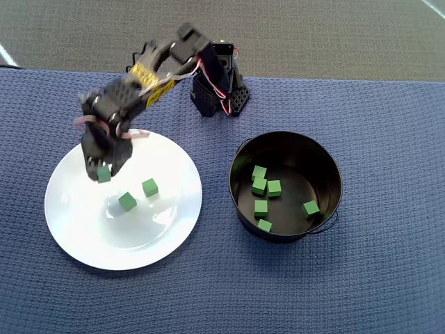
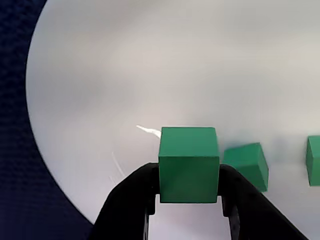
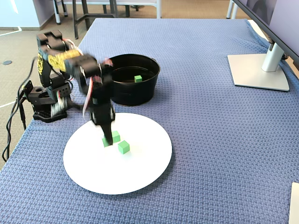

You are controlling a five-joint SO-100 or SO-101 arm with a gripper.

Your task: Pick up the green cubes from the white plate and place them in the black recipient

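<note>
Near the upper-left rim of the glossy round white plate (image 1: pixel 76 229), the black two-finger gripper (image 2: pixel 189 192) pinches one small green cube (image 2: pixel 188 164), two more lying mid-plate, six inside the round black metal pot (image 1: pixel 327 163).

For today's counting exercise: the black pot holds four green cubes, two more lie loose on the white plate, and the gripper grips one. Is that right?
Not quite. The overhead view shows six green cubes in the black pot, not four. Two loose cubes on the white plate and one cube in the gripper are correct.
</note>
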